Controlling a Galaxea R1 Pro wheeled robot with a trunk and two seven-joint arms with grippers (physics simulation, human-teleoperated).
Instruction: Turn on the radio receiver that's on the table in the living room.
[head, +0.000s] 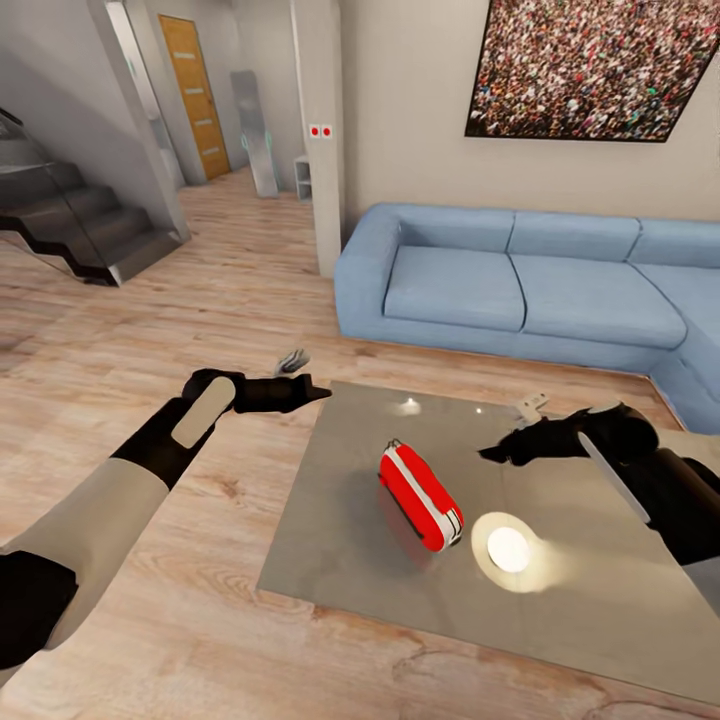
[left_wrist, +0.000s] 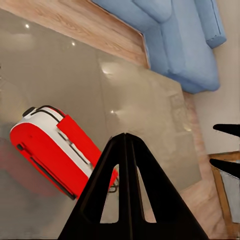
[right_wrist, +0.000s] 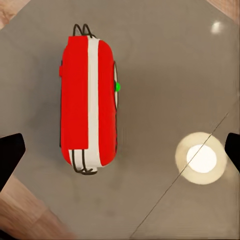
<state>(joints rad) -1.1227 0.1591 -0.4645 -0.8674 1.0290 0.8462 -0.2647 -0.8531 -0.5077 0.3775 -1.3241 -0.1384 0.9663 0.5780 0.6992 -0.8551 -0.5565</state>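
The red radio receiver stands on its long narrow edge near the middle of the glossy grey-brown table, white stripe up, its thin black handle along one side. In the right wrist view the radio shows a small green dot on its side. My right gripper hovers above the table just right of the radio, open wide with nothing between its fingers. Over the table's far left corner my left gripper is shut and empty, its fingers meeting at a point, with the radio below and ahead of it.
A long blue corner sofa runs behind and to the right of the table. A bright lamp reflection sits on the glass beside the radio. A pillar and dark stairs stand far left, across light wood floor.
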